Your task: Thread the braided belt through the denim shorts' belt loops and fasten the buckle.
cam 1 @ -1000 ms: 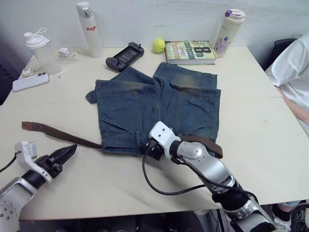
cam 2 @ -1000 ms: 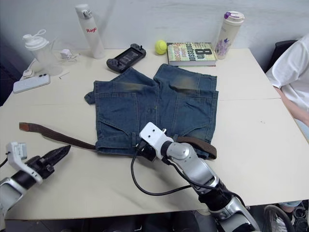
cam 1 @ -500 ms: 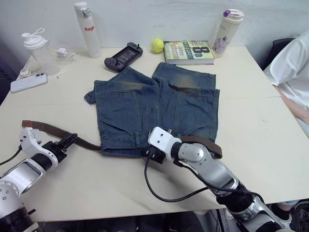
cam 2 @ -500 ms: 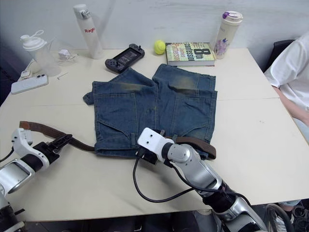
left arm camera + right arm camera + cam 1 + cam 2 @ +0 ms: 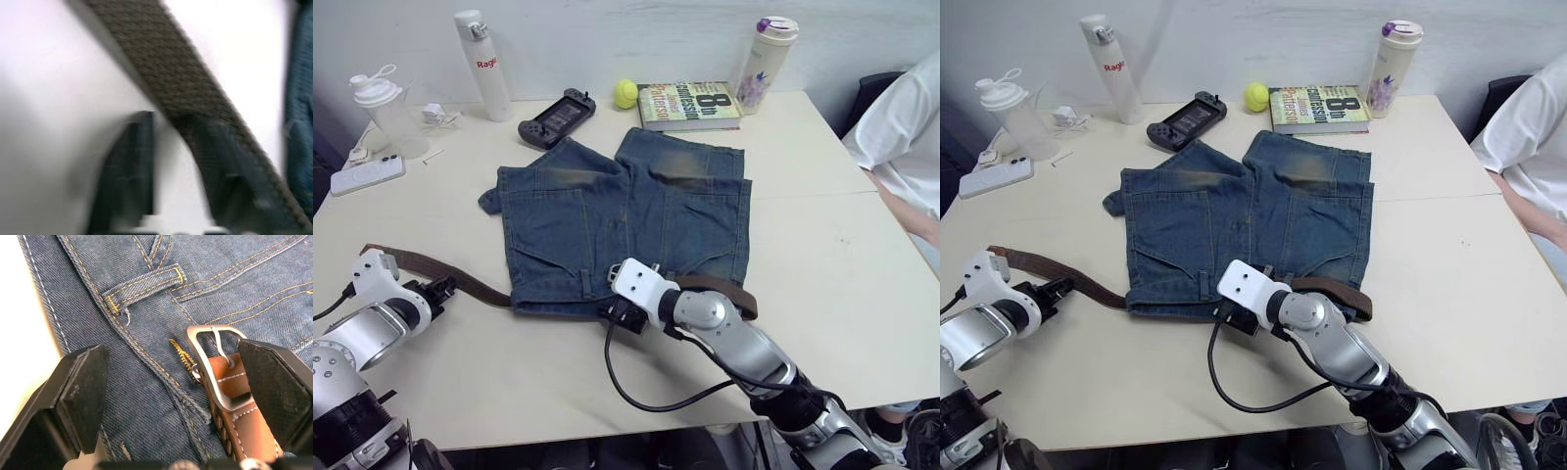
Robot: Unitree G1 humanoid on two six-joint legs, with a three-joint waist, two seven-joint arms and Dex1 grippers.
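Observation:
The denim shorts lie flat mid-table with the waistband toward me. The braided belt runs from the left across the table into the waistband and comes out as a brown stretch on the right. My left gripper rests on the belt left of the shorts; the left wrist view shows the woven strap crossing right in front of it. My right gripper is open over the waistband, its fingers either side of the silver buckle, with a belt loop just beyond.
Along the table's far edge stand a white bottle, a shaker cup, a phone, a game controller, a tennis ball, a book and a floral tumbler. A person's white sleeve is at the right.
My left gripper has moved slightly from just beside the belt down onto it. The right gripper has stayed open at the buckle. The camera has shifted slightly.

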